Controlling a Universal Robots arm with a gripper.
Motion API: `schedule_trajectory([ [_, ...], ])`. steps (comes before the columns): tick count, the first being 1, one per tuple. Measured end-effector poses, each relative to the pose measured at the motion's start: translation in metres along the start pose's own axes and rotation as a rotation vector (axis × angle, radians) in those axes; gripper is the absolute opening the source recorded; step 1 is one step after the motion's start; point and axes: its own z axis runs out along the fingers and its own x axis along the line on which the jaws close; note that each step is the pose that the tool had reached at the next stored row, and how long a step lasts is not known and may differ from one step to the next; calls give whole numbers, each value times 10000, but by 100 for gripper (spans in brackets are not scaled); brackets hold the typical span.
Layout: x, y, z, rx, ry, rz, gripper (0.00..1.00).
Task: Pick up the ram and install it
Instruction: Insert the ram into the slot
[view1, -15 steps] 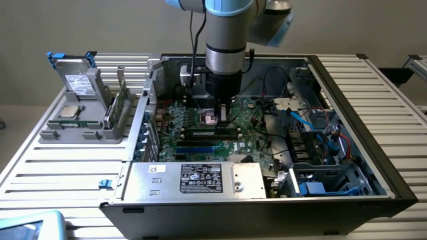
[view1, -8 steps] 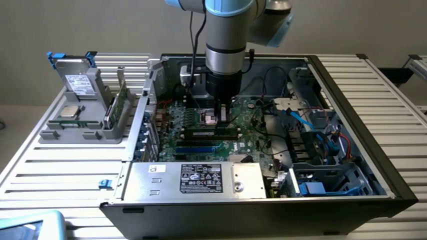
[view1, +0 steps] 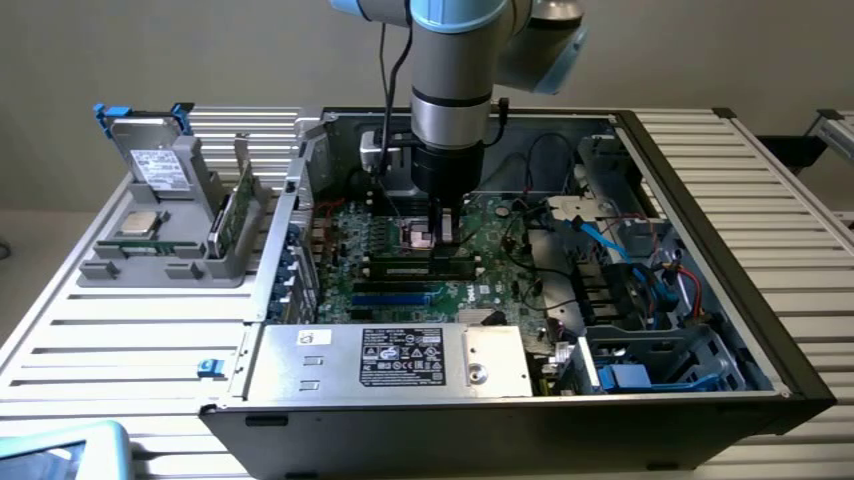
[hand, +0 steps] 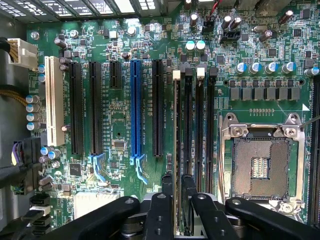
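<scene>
Tool: black jointed metal, fingers closed on the ram stick; low inside the open steel case, above the long black memory slots. Ram: thin green stick, on edge between the tool's fingers, at the memory slots inside the case.

We find the computer case on the slatted table, with a holder beside it at the exterior view's left. Inside lies the motherboard. The gripper is over the memory slots (the processor socket is just beside them).
</scene>
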Motion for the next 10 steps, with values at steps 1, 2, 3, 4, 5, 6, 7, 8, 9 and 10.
schedule_trajectory([
  [1,0,0,0,1,-2,1,22],
  [2,0,0,-4,0,-1,0,22],
  [3,1,0,-11,1,-2,0,22],
  [4,2,0,-22,1,-2,1,22],
  [5,3,0,-35,0,-1,1,22],
  [6,4,1,-48,0,-1,1,22],
  [7,5,1,-59,0,-2,1,22],
  [8,6,1,-70,0,-3,1,22],
  [9,7,0,-81,1,-4,1,22],
  [10,9,1,-93,0,-7,0,22],
])
